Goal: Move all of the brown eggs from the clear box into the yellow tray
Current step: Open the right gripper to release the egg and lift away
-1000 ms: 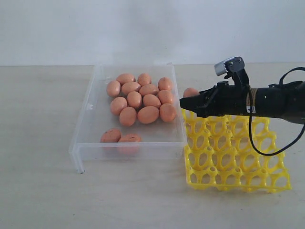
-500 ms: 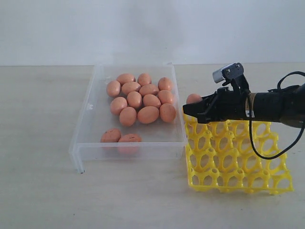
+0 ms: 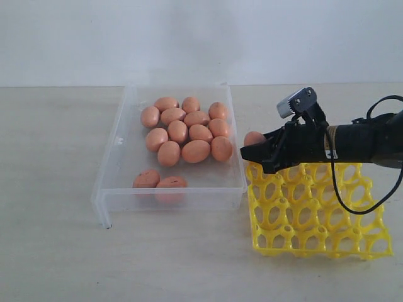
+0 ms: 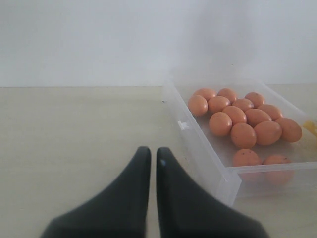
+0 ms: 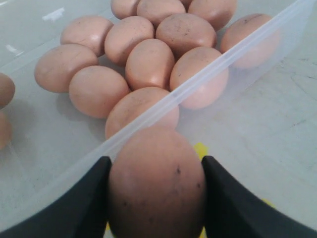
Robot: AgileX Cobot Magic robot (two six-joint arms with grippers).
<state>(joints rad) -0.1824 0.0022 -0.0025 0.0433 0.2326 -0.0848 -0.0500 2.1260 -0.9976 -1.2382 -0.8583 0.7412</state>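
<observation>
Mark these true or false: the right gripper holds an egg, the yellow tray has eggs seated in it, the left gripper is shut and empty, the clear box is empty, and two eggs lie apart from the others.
1. The right gripper holds a brown egg. True.
2. The yellow tray has eggs seated in its cells. False: every cell in view is bare, and the held egg is above the tray's corner.
3. The left gripper is shut and empty. True.
4. The clear box is empty. False: many brown eggs lie in it.
5. A pair of eggs lies apart from the cluster. True.
</observation>
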